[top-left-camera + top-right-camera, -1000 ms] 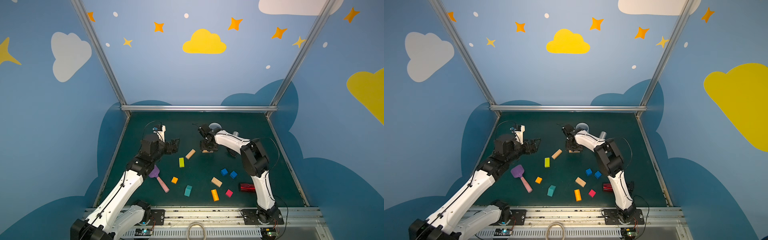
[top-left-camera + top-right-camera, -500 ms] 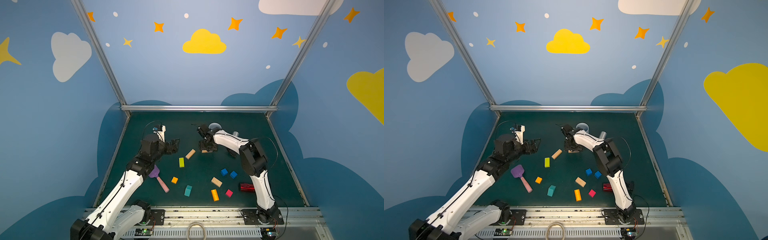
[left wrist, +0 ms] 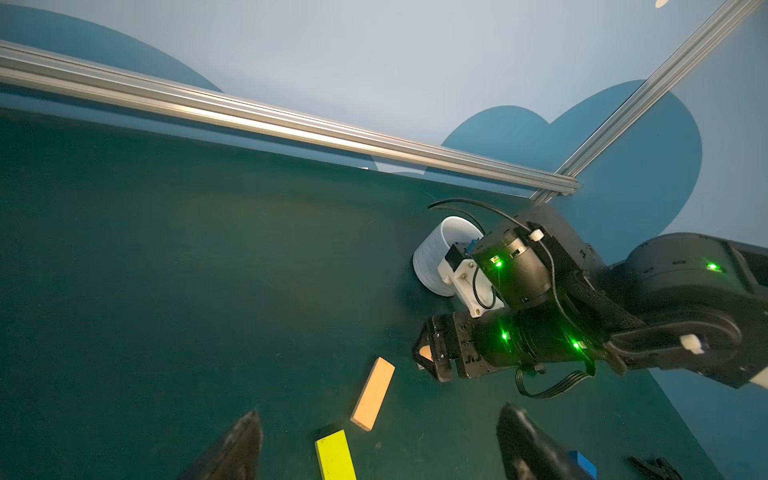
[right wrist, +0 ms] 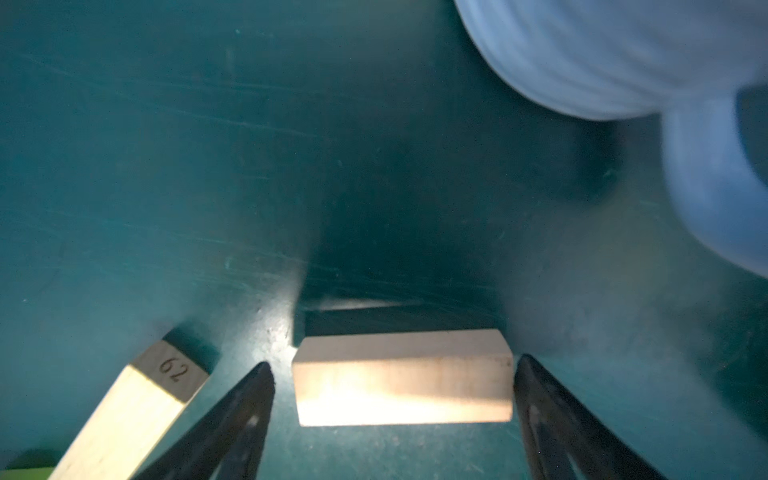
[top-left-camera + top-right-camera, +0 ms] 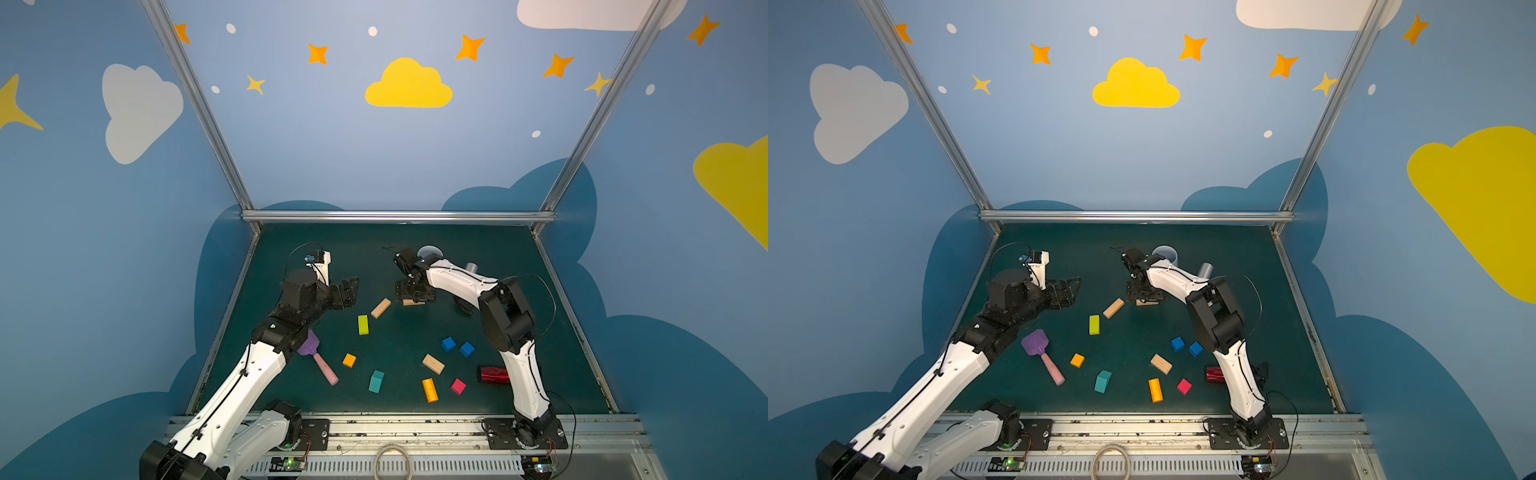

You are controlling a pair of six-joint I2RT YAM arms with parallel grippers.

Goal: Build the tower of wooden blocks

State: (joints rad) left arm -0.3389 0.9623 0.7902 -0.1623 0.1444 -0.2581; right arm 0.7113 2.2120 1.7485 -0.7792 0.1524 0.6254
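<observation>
right gripper (image 4: 395, 361) spread wide, straddling a tan block (image 4: 401, 378) that lies flat on the green mat (image 4: 166, 166), fingers just off its ends. white mug (image 4: 582, 54) close behind, second tan bar (image 4: 124, 419) just beside. left gripper (image 3: 380, 413) wide and empty near the yellow-green bar (image 3: 334, 455). other wood blocks (image 5: 433, 364) lie scattered singly.

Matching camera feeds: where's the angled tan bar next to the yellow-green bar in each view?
Top view: tan bar mid-table, just beyond the yellow-green bar.
Top view: tan bar, same spot.
Left wrist: tan bar just ahead of the left pincer, by the yellow-green bar.
Right wrist: tan bar, end stamped 62, beside the right pincer.
Shared landmark: white mug.
</observation>
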